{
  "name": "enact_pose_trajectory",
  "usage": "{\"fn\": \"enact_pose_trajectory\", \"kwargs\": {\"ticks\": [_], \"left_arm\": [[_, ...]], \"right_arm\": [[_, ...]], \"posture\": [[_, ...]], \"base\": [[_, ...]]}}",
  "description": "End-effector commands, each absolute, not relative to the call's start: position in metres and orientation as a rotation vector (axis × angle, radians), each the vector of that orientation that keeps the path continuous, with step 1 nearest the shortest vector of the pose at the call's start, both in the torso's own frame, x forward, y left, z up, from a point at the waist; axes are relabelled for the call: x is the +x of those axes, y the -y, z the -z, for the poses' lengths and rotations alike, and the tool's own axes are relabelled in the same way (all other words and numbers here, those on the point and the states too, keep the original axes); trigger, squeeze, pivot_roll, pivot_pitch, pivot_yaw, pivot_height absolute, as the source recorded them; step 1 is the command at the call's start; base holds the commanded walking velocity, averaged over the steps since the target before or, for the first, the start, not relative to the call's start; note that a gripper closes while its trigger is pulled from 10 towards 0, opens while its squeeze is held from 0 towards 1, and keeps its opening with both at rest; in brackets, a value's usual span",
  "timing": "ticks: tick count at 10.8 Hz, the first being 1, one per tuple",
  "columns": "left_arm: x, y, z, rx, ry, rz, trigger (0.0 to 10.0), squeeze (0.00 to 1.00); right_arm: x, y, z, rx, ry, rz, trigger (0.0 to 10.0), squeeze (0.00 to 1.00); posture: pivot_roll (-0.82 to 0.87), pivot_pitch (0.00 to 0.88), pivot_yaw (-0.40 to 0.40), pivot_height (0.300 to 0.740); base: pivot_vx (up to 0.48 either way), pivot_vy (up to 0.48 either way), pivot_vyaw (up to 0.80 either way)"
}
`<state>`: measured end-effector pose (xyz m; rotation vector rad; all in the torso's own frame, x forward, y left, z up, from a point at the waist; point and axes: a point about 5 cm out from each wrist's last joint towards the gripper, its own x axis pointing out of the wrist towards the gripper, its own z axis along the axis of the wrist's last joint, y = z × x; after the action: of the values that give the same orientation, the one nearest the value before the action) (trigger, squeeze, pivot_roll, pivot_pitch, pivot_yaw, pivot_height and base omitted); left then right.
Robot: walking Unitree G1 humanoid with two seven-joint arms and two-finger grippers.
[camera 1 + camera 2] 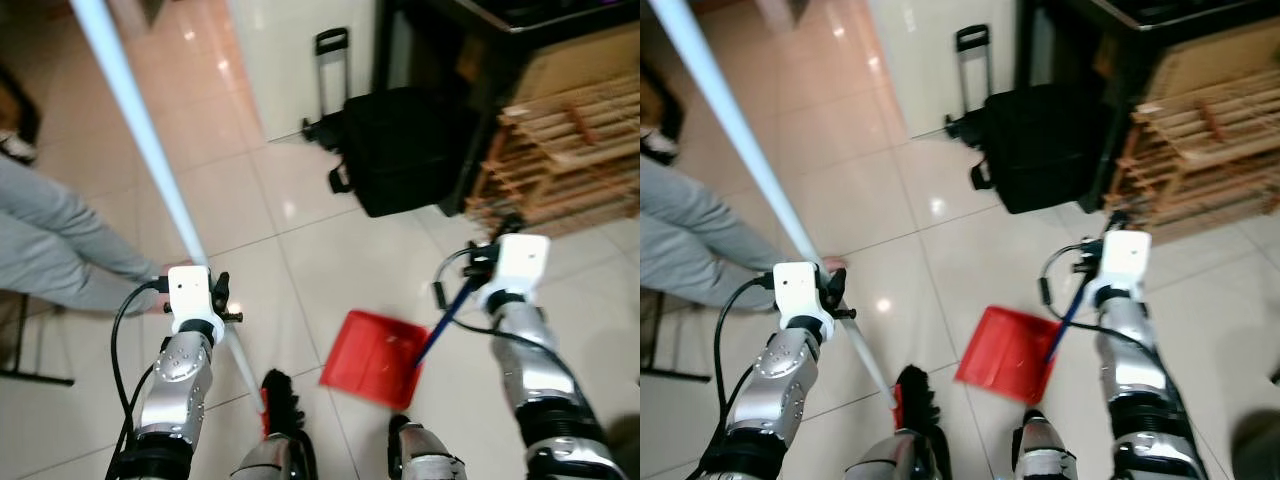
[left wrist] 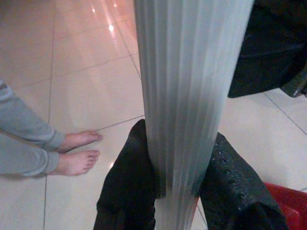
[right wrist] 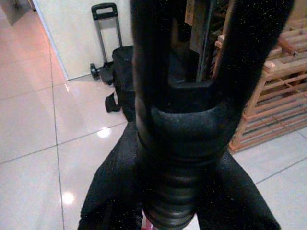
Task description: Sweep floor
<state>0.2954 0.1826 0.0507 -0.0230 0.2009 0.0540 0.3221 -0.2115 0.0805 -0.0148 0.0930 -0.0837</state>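
A long pale broom pole [image 1: 150, 150] slants up to the far left from a red and black brush head [image 1: 278, 400] on the tiles by my feet. My left gripper [image 1: 218, 295] is shut on that pole; in the left wrist view the pole [image 2: 184, 96] is pinched between both black fingers [image 2: 127, 187]. A red dustpan [image 1: 372, 358] lies flat on the floor ahead of my right foot. Its blue handle [image 1: 445, 325] rises to my right gripper [image 1: 482, 264], which is shut on the handle's black grip [image 3: 180, 129].
A person in grey trousers [image 1: 50, 250] sits at the left, bare feet [image 2: 76, 153] on the tiles close to the pole. A black trolley bag [image 1: 400, 150] stands ahead by a white wall. A wooden rack [image 1: 565, 150] and dark furniture are at the right.
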Motion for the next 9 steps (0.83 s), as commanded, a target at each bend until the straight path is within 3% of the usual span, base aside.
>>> {"fn": "enact_pose_trajectory", "kwargs": {"ticks": [1,9], "left_arm": [[0.294,-0.191,-0.048,-0.008,-0.206,-0.081,10.0,0.00],[0.297,-0.197,-0.039,0.002,-0.213,-0.101,10.0,0.00]], "right_arm": [[0.328,0.202,-0.088,-0.011,-0.049,0.051,10.0,0.00],[0.329,0.202,-0.077,-0.016,-0.085,0.044,10.0,0.00]], "posture": [[-0.18,0.124,0.131,0.740],[-0.19,0.109,0.119,0.740]], "base": [[0.000,0.000,0.00],[0.000,0.000,0.00]]}}
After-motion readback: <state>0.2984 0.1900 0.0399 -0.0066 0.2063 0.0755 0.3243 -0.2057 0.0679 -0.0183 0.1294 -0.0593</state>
